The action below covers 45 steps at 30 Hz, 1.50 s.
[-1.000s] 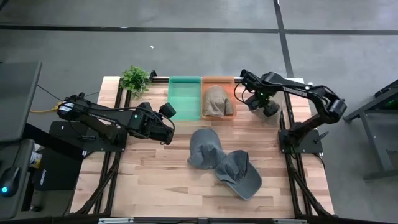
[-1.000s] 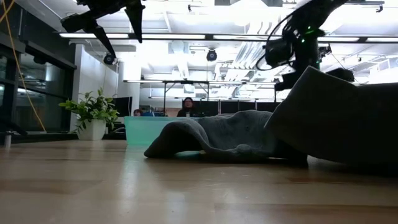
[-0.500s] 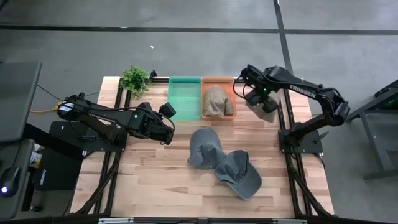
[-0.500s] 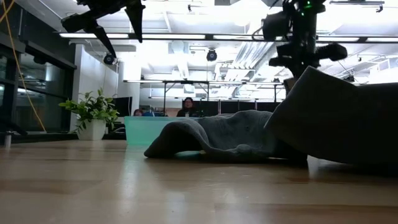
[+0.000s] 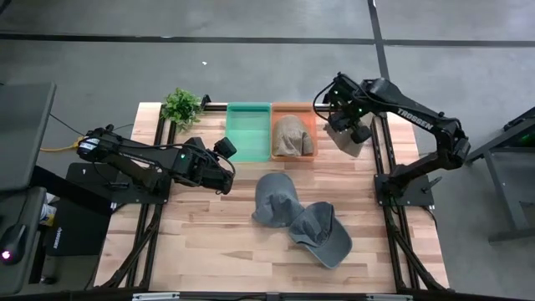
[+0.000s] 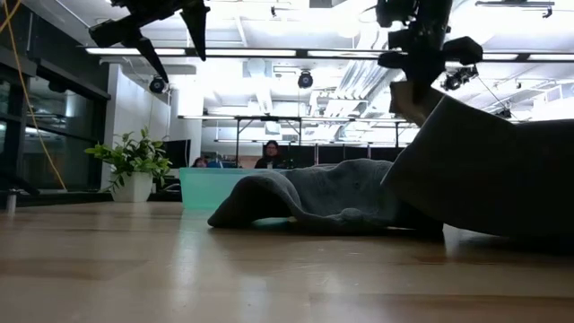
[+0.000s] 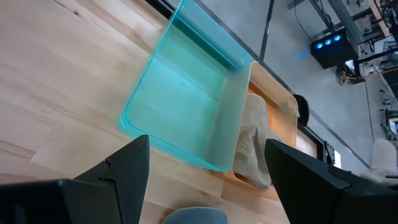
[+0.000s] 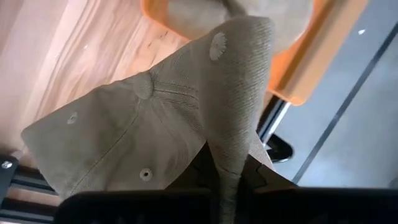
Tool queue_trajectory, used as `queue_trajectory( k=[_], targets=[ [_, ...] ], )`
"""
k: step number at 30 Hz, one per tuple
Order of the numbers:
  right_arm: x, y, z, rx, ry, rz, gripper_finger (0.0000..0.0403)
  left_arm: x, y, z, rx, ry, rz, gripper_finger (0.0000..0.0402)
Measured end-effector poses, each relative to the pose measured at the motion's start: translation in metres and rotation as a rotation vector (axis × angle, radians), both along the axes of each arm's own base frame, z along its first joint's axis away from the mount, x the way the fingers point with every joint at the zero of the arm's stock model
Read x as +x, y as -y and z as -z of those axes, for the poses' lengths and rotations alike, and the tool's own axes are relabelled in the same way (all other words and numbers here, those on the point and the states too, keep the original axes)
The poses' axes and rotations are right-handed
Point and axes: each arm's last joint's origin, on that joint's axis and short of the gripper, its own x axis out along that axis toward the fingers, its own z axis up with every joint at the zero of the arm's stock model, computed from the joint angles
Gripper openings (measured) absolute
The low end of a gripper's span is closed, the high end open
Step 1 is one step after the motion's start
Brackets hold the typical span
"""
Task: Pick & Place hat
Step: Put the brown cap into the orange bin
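1. A small green plant (image 5: 181, 106) is seen at the far left corner of the wooden table (image 5: 209, 242).
2. The left gripper (image 5: 224, 160) is held above the table, left of the middle. Its fingers (image 7: 124, 171) are spread wide apart, and nothing is held between them.
3. A green bin (image 5: 249, 131) is set at the far edge of the table. In the left wrist view it looks bare inside.
4. An orange bin (image 5: 307, 109) is set right beside the green bin, and the two are touching. A tan hat (image 5: 288, 135) is lying in the orange bin.
5. Two gray hats are lying on the table nearer the front. The first gray hat (image 5: 274, 199) is closer to the bins. The second gray hat (image 5: 322, 234) is just to its right and nearer the front, and the two are touching.
6. The right gripper (image 5: 349, 134) is held up in the air just to the right of the orange bin. Its fingers are clamped tight on a second tan hat (image 8: 168, 124), which is hanging from them above the table's far right edge.
7. People are seen far off in the room behind the table, in the low view.
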Motion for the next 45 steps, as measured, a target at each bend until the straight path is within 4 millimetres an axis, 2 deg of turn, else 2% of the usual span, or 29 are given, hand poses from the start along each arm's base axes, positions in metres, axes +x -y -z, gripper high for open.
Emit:
queue_trajectory(
  k=[3, 10, 17, 25, 32, 36, 45],
  targets=[
    [0.005, -0.002, -0.006, -0.007, 0.017, -0.019, 0.0, -0.001, 0.0, 0.0, 0.014, -0.011, 0.0, 0.0275],
    [0.026, -0.001, -0.009, 0.005, 0.008, -0.055, 0.0, -0.023, -0.006, -0.016, 0.07, -0.043, 0.035, 0.0275],
    [0.055, 0.007, -0.012, 0.037, 0.038, -0.092, 0.0, -0.052, -0.014, -0.039, 0.165, -0.033, 0.087, 0.0275],
    [0.082, 0.021, -0.018, 0.028, 0.073, -0.109, 0.0, -0.075, -0.02, -0.051, 0.222, -0.059, 0.138, 0.0275],
    [0.106, 0.028, -0.022, 0.021, 0.098, -0.122, 0.0, -0.103, -0.026, -0.029, 0.182, 0.004, 0.149, 0.0275],
    [0.118, 0.027, -0.021, 0.022, 0.108, -0.14, 0.0, -0.112, -0.027, -0.013, 0.14, 0.134, 0.184, 0.0275],
    [0.139, 0.02, -0.004, 0.032, 0.072, -0.229, 0.0, -0.108, -0.03, 0.014, 0.064, 0.313, 0.283, 0.0275]
  ],
)
